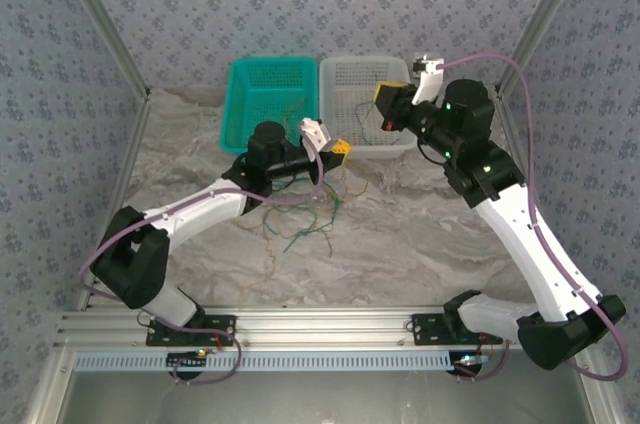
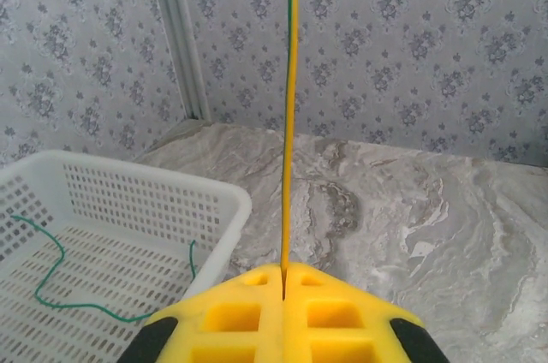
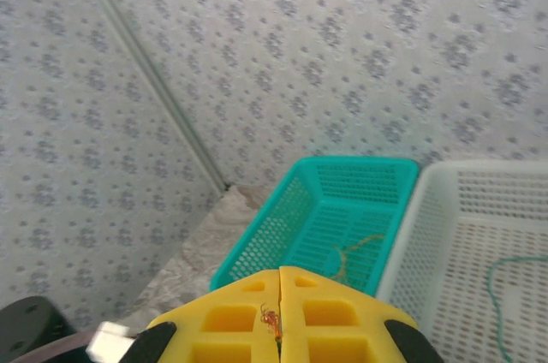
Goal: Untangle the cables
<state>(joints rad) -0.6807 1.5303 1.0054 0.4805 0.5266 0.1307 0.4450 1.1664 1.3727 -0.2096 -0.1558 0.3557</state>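
L claw point(image 2: 283, 273) is pinching shut on one yellow cable point(image 2: 289, 123), w/ a green strand running tight alongside it. Cable is running taut straight up out of the seam, so it's lifting under tension. In top view L claw point(image 1: 340, 151) is hanging just above the main heap of cables point(image 1: 305, 214), which is lying loose on the worktop point(image 1: 420, 234) in front of the baskets.

R claw point(image 3: 280, 277) is sitting closed over the white basket point(image 2: 231, 200). Small tan-orange fleck is showing at its seam; can't tell if that's a strand.

One green cable point(image 2: 62, 250) is lying in the white basket. A tan cable point(image 3: 364, 245) is lying in the teal basket point(image 3: 360, 162).

Handling, my read:
- Strands are looking thin, v. light, springy and curly. They'll be snagging on neighbours and dragging the heap along.
- Probably slippery in a flat pinch, so squeeze fully.
- Best hold is near a free end, not mid-loop.
- Pull slow; hard tugging is likely tightening any knots.
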